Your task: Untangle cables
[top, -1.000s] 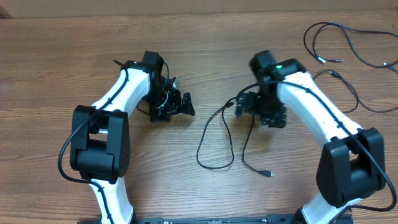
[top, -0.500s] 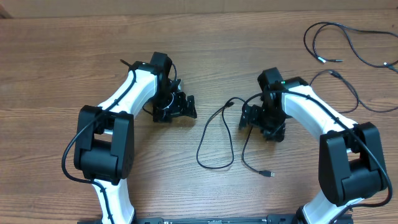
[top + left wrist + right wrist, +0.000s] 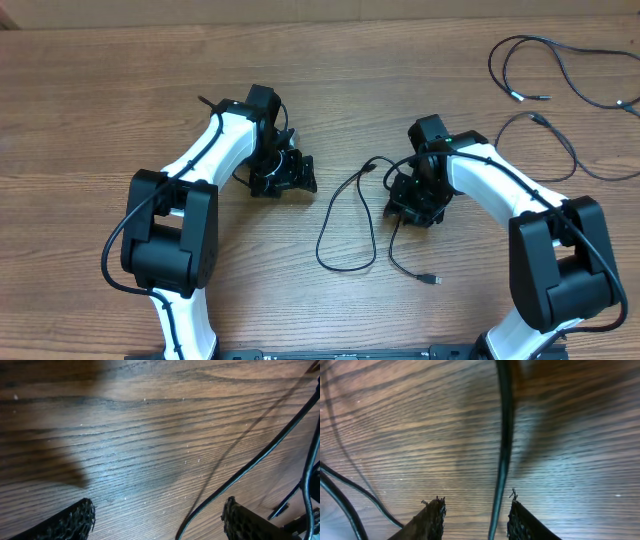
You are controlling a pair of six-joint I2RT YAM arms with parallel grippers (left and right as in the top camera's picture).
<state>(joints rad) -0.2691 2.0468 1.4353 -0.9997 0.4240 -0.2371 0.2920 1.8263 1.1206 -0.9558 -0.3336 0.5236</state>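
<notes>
- The left gripper (image 3: pixel 288 176) sits low over the wooden table (image 3: pixel 90 110), left of centre, its tip aimed toward the middle.
- In the left wrist view its two fingertips (image 3: pixel 72 521) stand spread wide, one near each lower corner. A thin black cord (image 3: pixel 260 455) runs diagonally through the gap, nearer the right-hand tip, and touches neither. Nothing is gripped. More dark cords crowd the right edge of that view; which they are I cannot tell.
- Between the two arms lies the middle cable (image 3: pixel 320 245), a long loose loop flat on the wood. One small plug (image 3: pixel 371 165) lies at its top, near the right arm. A second plug (image 3: pixel 432 280) ends a strand that trails toward the near edge.
- The right gripper (image 3: pixel 412 203) is down at the right part of that cable, where the trailing strand begins.
- From the right wrist camera its fingertips (image 3: pixel 430 519) stand partly apart, a much narrower gap than the left pair. The middle cable (image 3: pixel 504 435) runs straight up the picture between them, closer to the right-hand tip. A sliver of wood shows on either side of it, so the pads bracket the cable without pinching it.
- In the table's far right corner lie the far cables (image 3: pixel 492 62), loose open curves well apart from both grippers and from the middle cable. Whether they cross one another I cannot tell.
</notes>
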